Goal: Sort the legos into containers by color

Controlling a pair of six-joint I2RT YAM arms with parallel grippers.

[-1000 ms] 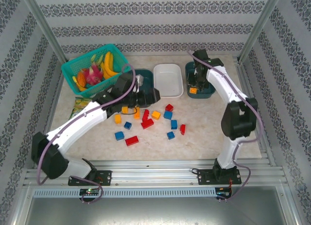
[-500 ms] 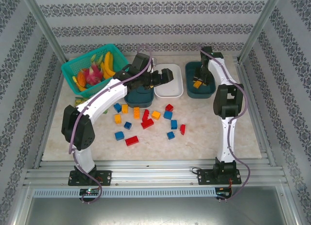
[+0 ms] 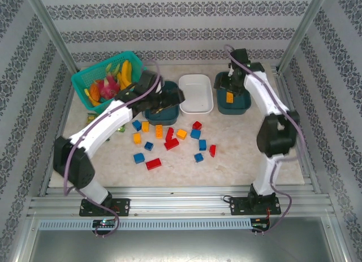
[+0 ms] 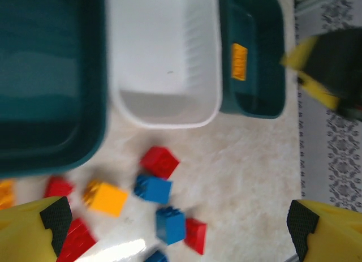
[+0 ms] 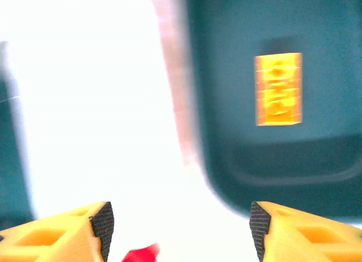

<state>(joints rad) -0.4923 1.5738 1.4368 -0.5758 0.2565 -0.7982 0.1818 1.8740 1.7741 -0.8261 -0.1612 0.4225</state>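
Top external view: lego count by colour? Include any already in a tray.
Red legos: 5
Blue legos: 6
Orange-yellow legos: 5 (4 loose on the table, 1 in the right teal tray)
Total: 16

I see one orange brick (image 3: 229, 97) lying flat in the right dark teal tray (image 3: 242, 105). The white tray (image 3: 196, 95) sits between it and the left dark teal tray (image 4: 51, 58). Red, blue and orange loose bricks (image 3: 171, 143) lie scattered just in front of them.
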